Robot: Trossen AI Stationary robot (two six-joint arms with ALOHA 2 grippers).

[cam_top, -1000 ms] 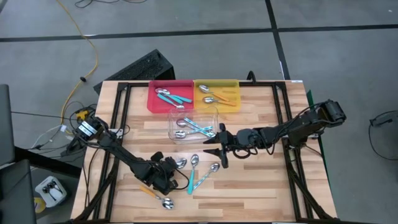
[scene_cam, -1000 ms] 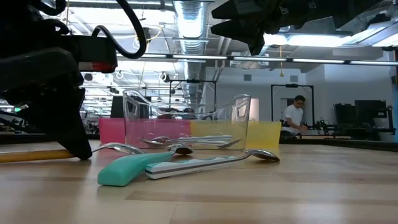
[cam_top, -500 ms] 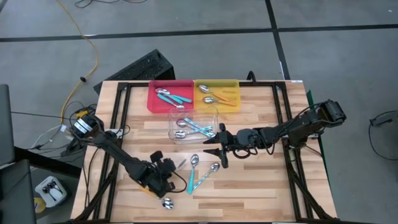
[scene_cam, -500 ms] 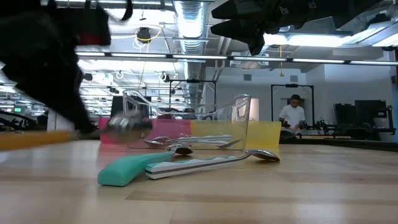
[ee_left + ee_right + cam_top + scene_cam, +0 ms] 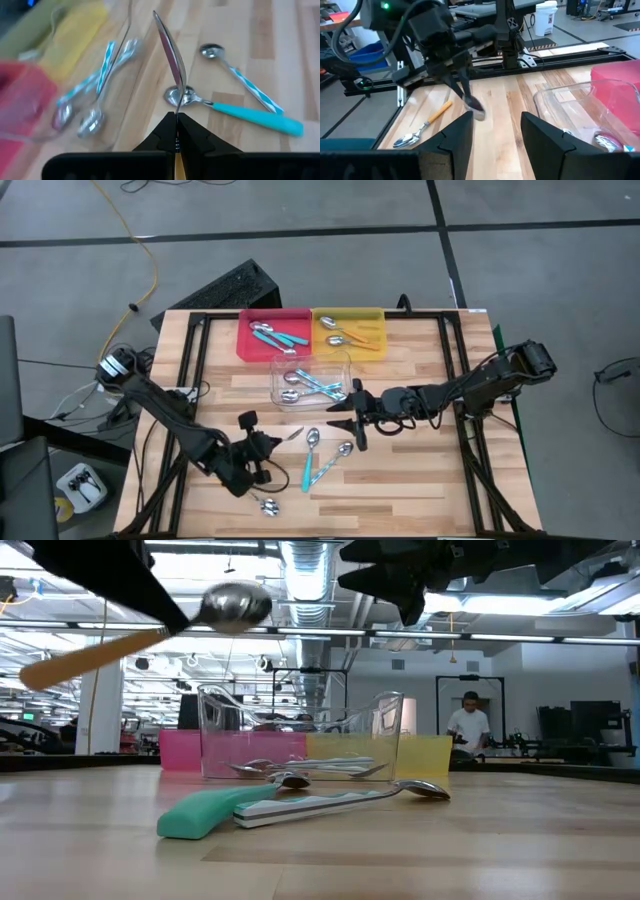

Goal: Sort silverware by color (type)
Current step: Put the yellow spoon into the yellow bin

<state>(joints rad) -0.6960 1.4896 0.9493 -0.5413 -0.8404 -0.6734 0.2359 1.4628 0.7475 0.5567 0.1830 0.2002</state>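
The left gripper [image 5: 262, 446], clamped on an orange-handled spoon [image 5: 150, 628], now carries it clear of the wooden table [image 5: 400, 470] where it lay a second ago; its yellow tray [image 5: 349, 314] comes next. The right gripper [image 5: 357, 418] waits spread beside the clear tray [image 5: 281, 366]

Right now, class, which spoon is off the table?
The orange-handled spoon, shut in the left pincer; every other spoon lies on the table or in a tray.
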